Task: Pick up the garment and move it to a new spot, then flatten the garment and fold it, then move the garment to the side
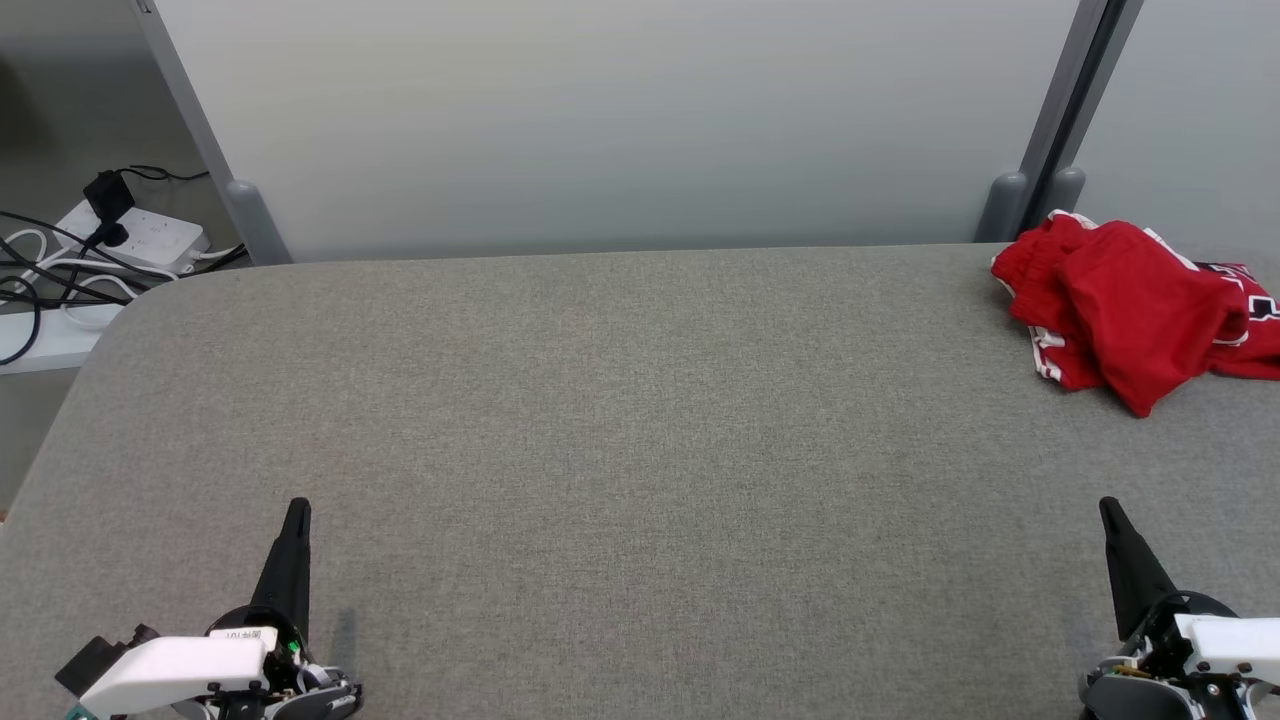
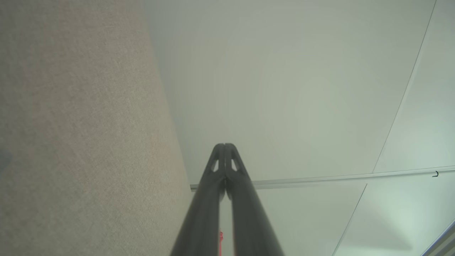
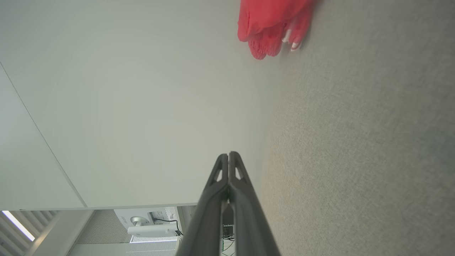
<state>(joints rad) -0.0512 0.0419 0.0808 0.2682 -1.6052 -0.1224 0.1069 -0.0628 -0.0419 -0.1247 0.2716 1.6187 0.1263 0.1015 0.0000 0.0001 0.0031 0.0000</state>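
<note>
White power strip (image 1: 140, 235) seen at 10 o'clock, left claw (image 1: 298, 506) closed and empty at 7 o'clock, its label (image 1: 250, 634) unreadable, grey fabric table (image 1: 640, 450) backed by pale panel (image 1: 620, 120), right claw (image 1: 1107, 506) closed and empty at 5 o'clock, red garment (image 1: 1140, 320) crumpled at 2 o'clock

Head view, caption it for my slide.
Crumpled red garment at far right of the grey table; left gripper and right gripper shut, empty, near the front.

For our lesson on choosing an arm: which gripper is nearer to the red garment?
Right. The right gripper sits near-right, in line with the red garment at the far right; the left gripper sits near-left, across the whole table.
</note>
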